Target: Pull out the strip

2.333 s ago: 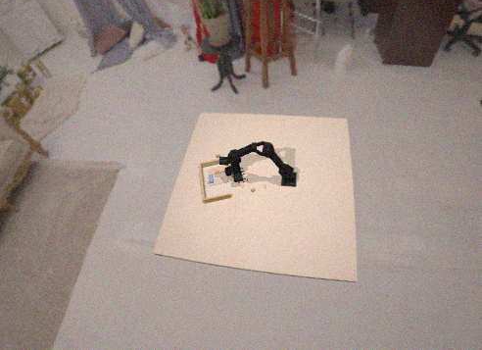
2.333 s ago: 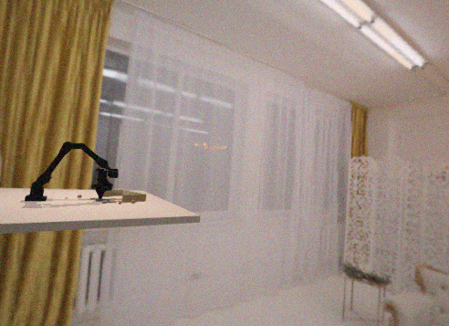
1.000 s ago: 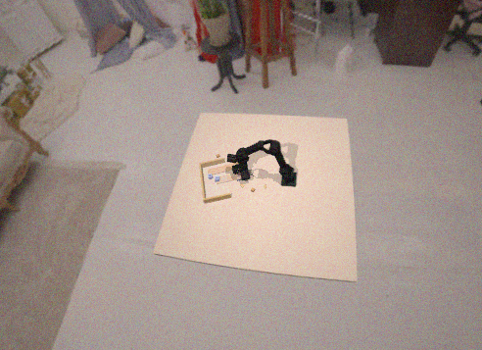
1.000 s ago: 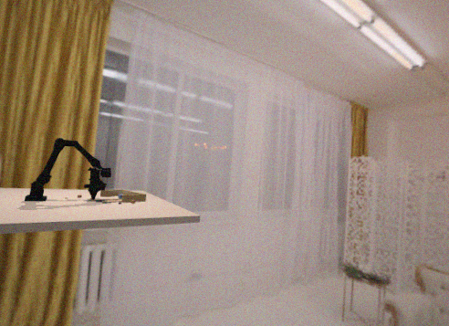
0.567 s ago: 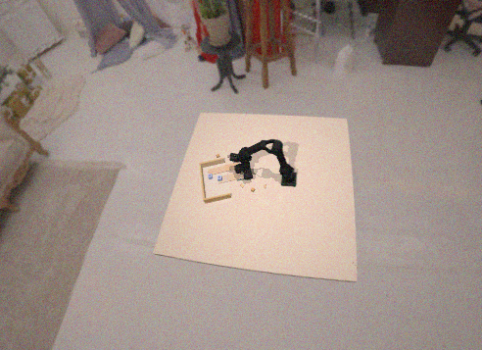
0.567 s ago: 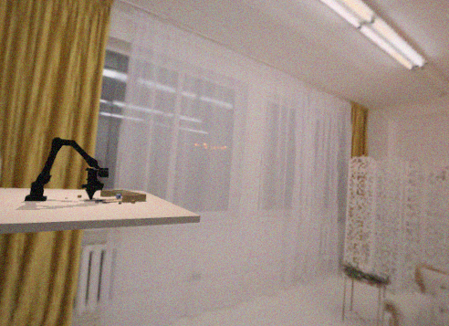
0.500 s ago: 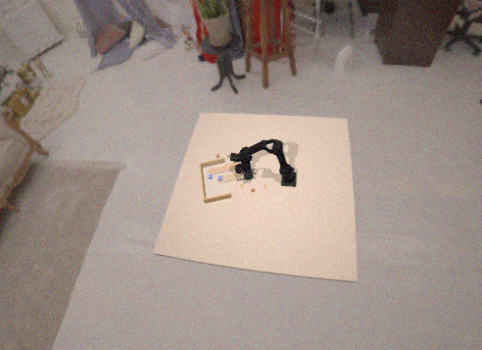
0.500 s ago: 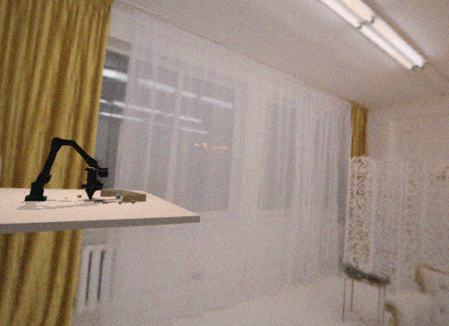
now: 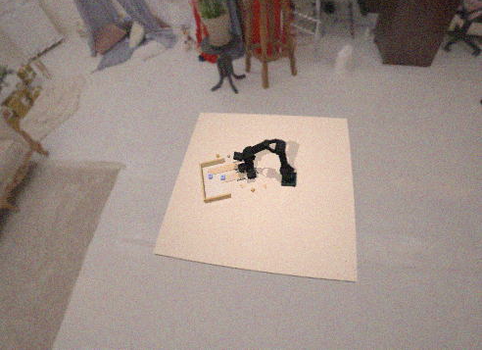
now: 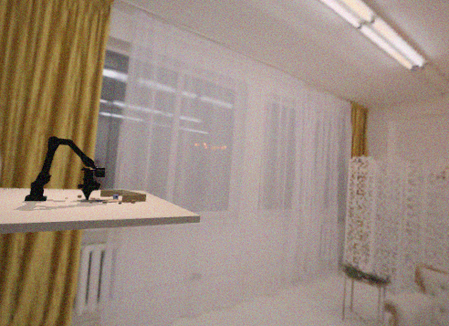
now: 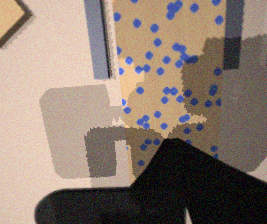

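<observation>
Two small blue cubes show in the top view, one cube farther left and the other cube on the left end of a pale tan strip. A second tan strip lies behind it. One cube shows in the exterior view. No label is readable. My gripper is shut and points down, its tips at a tan strip with blue dots in the wrist view. The fingers rest on or just over its surface, with nothing seen pinched between them. The strip's far end is out of the wrist view.
A three-sided wooden frame surrounds the cubes, its open side toward the arm. Blue-grey bars stand on both sides of the dotted strip. A tan block lies upper left; small blocks lie outside the frame.
</observation>
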`<state>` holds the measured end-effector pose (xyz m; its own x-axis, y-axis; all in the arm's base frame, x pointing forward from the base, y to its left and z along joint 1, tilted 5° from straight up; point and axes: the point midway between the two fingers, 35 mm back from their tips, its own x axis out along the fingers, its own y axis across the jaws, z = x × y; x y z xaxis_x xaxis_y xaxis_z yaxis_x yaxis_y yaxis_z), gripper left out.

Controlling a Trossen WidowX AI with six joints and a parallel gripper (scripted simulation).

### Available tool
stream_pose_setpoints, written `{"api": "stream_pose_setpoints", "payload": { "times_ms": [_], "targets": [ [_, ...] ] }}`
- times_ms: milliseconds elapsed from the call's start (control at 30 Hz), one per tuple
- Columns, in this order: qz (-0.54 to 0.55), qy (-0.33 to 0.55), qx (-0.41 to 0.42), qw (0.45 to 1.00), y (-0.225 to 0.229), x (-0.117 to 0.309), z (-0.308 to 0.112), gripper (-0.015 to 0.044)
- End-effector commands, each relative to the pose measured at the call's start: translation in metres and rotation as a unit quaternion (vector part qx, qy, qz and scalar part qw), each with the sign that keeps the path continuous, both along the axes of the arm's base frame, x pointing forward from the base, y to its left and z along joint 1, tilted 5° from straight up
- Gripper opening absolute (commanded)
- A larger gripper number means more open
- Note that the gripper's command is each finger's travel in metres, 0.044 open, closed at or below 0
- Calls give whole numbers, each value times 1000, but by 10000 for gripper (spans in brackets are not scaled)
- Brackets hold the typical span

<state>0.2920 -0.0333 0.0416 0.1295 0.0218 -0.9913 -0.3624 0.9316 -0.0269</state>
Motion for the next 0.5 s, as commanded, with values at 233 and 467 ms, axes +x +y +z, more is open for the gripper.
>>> {"api": "stream_pose_setpoints", "payload": {
  "times_ms": [233, 467],
  "targets": [
    [-1, 17, 0, 1000, -6, -24, -8, 0],
    [-1, 17, 0, 1000, -10, -33, -10, 0]
  ]
}}
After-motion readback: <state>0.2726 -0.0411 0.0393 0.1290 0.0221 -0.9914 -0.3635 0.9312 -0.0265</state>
